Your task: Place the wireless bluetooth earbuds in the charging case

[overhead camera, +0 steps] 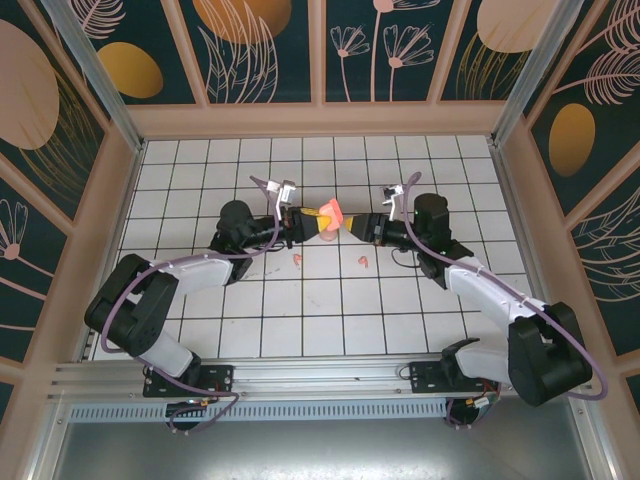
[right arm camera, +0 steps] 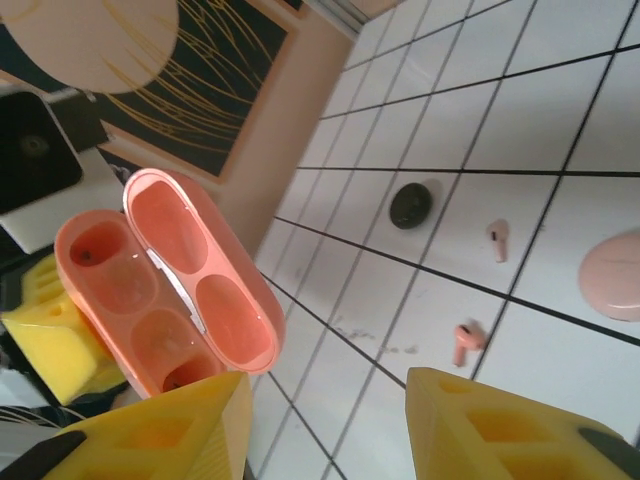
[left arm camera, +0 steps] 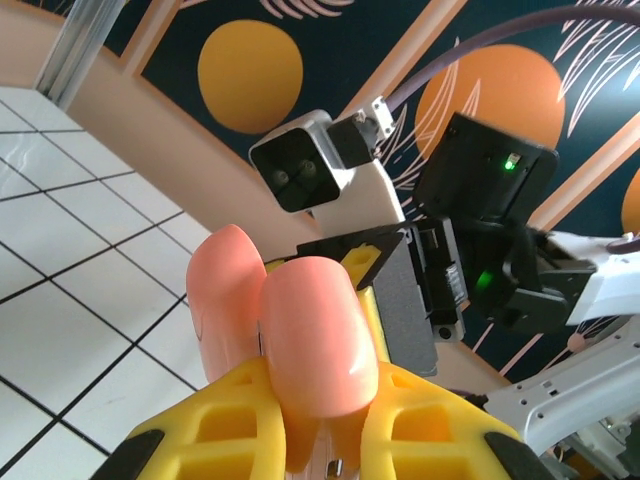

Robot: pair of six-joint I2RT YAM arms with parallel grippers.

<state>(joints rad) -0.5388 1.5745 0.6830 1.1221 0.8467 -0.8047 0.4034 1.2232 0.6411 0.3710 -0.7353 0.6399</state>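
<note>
My left gripper [overhead camera: 306, 220] is shut on the coral charging case [overhead camera: 327, 213], holding it above the tiled floor at mid-table. In the left wrist view the case [left arm camera: 305, 330] stands up between the yellow fingers [left arm camera: 230, 420]. The right wrist view looks into the case [right arm camera: 165, 285]: its lid is swung open and both sockets look empty. My right gripper [right arm camera: 325, 420] faces the case, open with nothing between its fingers, one fingertip [right arm camera: 190, 415] just below the lid. Loose on the tiles lie a coral earbud [right arm camera: 463, 340] and a pale pink earbud [right arm camera: 497, 238]. From above, two small earbuds [overhead camera: 298, 259] [overhead camera: 364, 262] lie below the grippers.
A small dark round object [right arm camera: 410, 205] sits on a tile beyond the earbuds. A pale pink rounded case [right arm camera: 612, 275] lies at the right edge of the right wrist view. Patterned walls [overhead camera: 320, 50] enclose the white tiled floor [overhead camera: 300, 330].
</note>
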